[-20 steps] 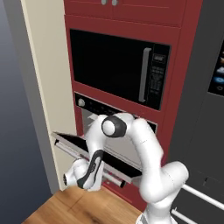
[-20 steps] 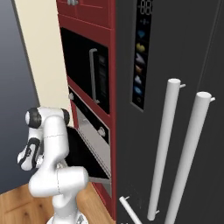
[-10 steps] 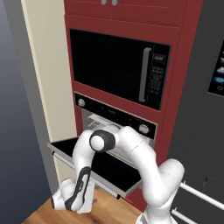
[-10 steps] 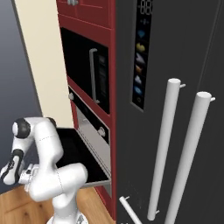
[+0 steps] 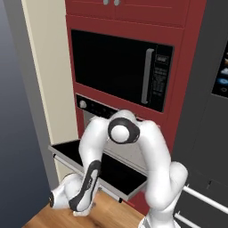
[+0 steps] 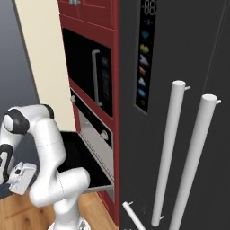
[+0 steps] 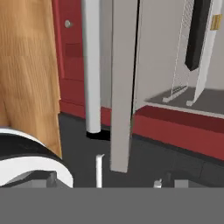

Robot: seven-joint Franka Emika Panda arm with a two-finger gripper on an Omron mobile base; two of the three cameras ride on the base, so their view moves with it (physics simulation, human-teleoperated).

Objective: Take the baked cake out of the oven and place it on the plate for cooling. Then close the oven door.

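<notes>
The oven (image 5: 94, 107) sits below the microwave, with a black control strip and a silver knob. Its oven door (image 5: 103, 169) lies flat and open, black glass facing up. The door also juts out level in the right base view (image 6: 85, 161). My gripper (image 5: 59, 200) hangs low in front of the middle of the door's front edge, just over the floor. In the hand view my gripper (image 7: 105, 180) is open, its tips wide apart with nothing between them. Ahead of them stand the silver bar handle (image 7: 92, 65), the door's edge (image 7: 123, 83) and the grey cavity with a wire rack (image 7: 183, 52). The cake shows in part on the oven rack; the plate is out of view.
A black microwave (image 5: 120, 73) with a vertical handle fills the red cabinet above the oven. A dark fridge with two long white handles (image 6: 168, 148) stands on the right. A beige panel (image 5: 44, 89) flanks the oven on the left. Below is a wood floor (image 5: 113, 213).
The oven door has swung from half open down to flat. The arm went down and forward with it, and the gripper has opened and come off the handle.
</notes>
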